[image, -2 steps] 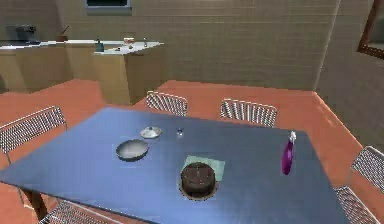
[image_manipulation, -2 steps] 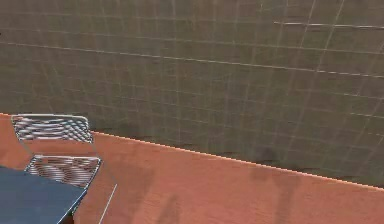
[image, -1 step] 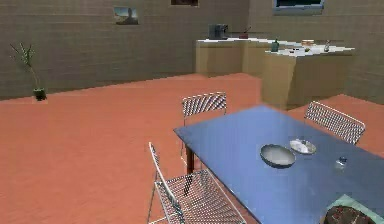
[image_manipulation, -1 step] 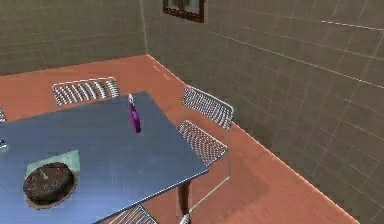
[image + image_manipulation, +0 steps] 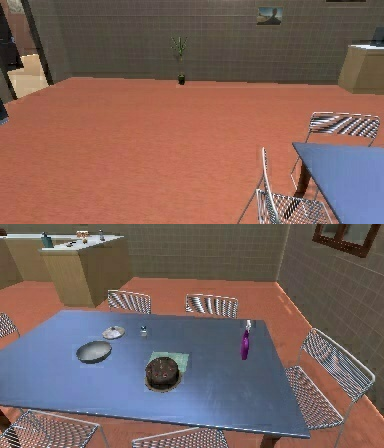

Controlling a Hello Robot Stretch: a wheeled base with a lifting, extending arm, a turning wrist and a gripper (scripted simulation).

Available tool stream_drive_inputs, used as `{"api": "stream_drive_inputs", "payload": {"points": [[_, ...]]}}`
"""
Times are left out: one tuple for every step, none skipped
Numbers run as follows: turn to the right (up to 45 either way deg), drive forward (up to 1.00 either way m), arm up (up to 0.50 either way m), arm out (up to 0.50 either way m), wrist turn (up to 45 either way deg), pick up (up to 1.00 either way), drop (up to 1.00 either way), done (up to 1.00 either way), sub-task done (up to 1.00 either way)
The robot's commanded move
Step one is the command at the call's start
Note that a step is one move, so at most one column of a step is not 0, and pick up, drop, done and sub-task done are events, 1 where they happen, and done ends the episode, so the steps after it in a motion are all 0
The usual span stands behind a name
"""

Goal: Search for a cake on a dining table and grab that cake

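We find the dark round cake (image 5: 163, 373) on a green mat (image 5: 181, 358) about the middle of the blue dining table (image 5: 225, 394), well clear of its edges, and judge it soft, crumbly, best taken low around its sides (the gripper's state we cannot tell).

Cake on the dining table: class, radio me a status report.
Cake on green mat, mid dining table. Bowl and purple bottle apart from it. Chairs along table's near edge.
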Motion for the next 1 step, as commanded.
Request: {"api": "stream_drive_inputs", "payload": {"points": [[0.0,0.0,0.5,0.0,0.0,0.0,0.0,0.0,0.0]]}}
